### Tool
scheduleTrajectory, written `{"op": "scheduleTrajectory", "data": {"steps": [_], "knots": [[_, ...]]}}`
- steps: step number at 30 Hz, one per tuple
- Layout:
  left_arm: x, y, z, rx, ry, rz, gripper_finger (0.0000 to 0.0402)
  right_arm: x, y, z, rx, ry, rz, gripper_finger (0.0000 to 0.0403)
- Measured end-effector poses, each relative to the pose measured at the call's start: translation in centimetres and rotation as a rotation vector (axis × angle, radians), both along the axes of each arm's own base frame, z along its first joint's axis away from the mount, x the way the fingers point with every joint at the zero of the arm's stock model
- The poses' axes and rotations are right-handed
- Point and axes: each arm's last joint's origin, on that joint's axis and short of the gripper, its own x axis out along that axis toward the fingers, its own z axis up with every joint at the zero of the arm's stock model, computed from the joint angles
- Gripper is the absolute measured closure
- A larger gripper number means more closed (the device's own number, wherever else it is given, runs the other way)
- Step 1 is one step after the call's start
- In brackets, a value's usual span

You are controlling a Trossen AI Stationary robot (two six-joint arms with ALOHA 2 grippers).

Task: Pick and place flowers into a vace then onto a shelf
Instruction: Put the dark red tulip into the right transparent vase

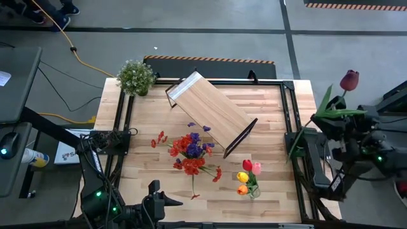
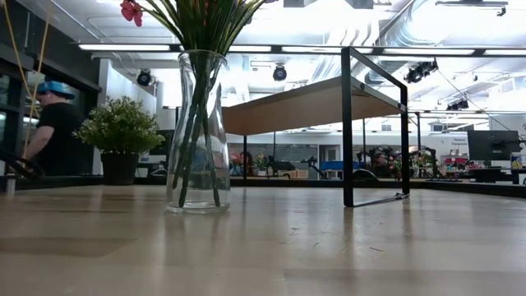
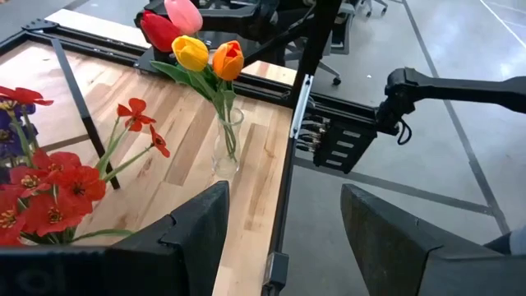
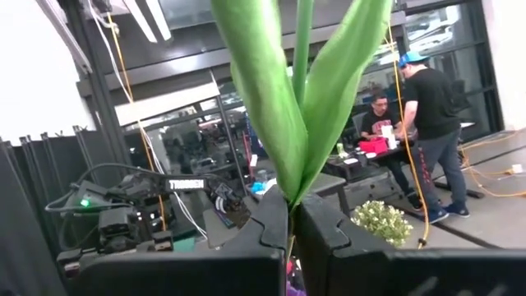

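Both arms are matte black, built of blocky jointed segments with small green indicator lights glowing on their housings. The left pincer has broad, angular black fingers. White "TROSSEN" lettering marks one black housing.

One legible marking is seen: the white word "TROSSEN" is printed on a dark arm housing in the right wrist view. No other text can be read.

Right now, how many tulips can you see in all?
5. Four stand in the small vase near the table's front right: red, pink, yellow, orange. A dark maroon tulip is held by the right gripper, off the table's right edge. Others may be hidden.
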Motion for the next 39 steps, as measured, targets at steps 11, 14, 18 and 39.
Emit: {"op": "scheduleTrajectory", "data": {"steps": [11,14,18,39], "knots": [[0.0,0.1,0.0,0.009,-0.012,0.017,0.0135,-0.2,-1.0,-0.1,-0.044,-0.047,0.035,0.0402],[0.0,0.1,0.0,0.008,-0.012,0.017,0.0135,-0.3,-1.4,-0.3,-0.030,-0.059,0.046,0.0402],[0.0,0.1,0.0,0.007,-0.013,0.017,0.0135,-0.3,-2.0,-0.6,-0.013,-0.071,0.056,0.0402],[0.1,0.0,0.2,-0.012,-0.034,0.025,0.0135,-1.4,-4.8,-2.6,0.024,-0.088,0.207,0.0403]]}}
